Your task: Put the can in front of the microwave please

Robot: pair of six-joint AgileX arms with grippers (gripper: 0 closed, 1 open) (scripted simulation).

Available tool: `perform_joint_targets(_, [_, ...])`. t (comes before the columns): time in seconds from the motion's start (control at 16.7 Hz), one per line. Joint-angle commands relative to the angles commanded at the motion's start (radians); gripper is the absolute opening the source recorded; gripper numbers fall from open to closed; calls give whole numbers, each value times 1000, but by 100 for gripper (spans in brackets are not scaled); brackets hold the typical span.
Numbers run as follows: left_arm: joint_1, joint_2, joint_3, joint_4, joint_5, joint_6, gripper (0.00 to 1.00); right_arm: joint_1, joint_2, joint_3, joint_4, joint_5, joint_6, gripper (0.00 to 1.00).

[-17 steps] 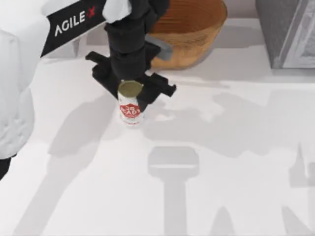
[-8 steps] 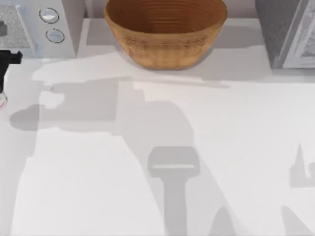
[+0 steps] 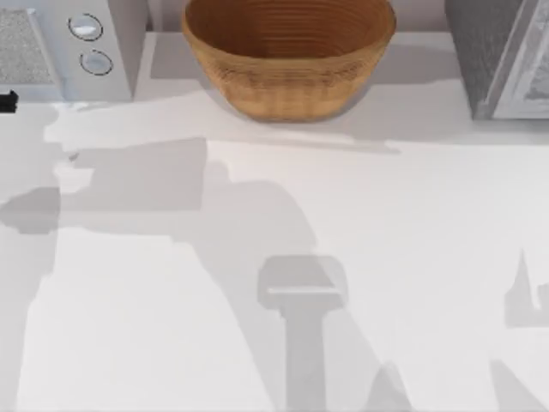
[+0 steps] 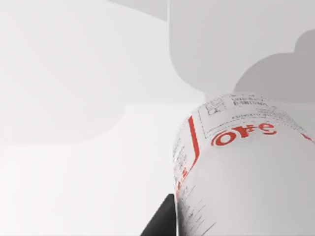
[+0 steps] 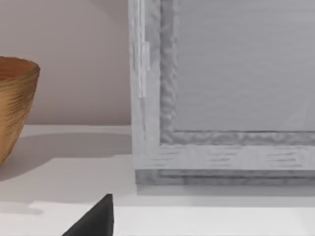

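In the top view our left gripper (image 3: 7,101) is a sliver of black at the table's 9 o'clock edge, just in front of the microwave (image 3: 64,47), which stands at the 10 o'clock corner with its two silver dials (image 3: 86,27) and mesh window facing the table (image 3: 343,257). The left wrist view has the can (image 4: 246,167) close up against the camera, white side with red lettering, and a dark finger (image 4: 160,221) beside its lower edge, touching it as far as we can tell. The can seems carried in our left gripper, but we cannot tell from these views how the fingers stand around it, nor whether the can rests on the table or hangs above it. Pale table and soft shadows lie behind it.

The basket (image 3: 287,56) sits at 12 o'clock, well apart from the microwave's dial panel. The grey box (image 3: 502,56) with a white-framed door stands at the 2 o'clock corner.

In the right wrist view a black tip of our right gripper (image 5: 96,221) points toward the box's white door frame, with the basket's brown wall off to one side. We cannot tell whether its fingers are spread or pressed together.
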Motion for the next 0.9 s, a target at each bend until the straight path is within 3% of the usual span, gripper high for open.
perform_joint_targets(0.48, [3, -3, -29, 29, 2, -1, 0, 0, 0, 0, 0, 0, 0, 100])
perform_joint_targets(0.9, [3, -3, -29, 29, 2, -1, 53, 0, 0, 0, 0, 0, 0, 100])
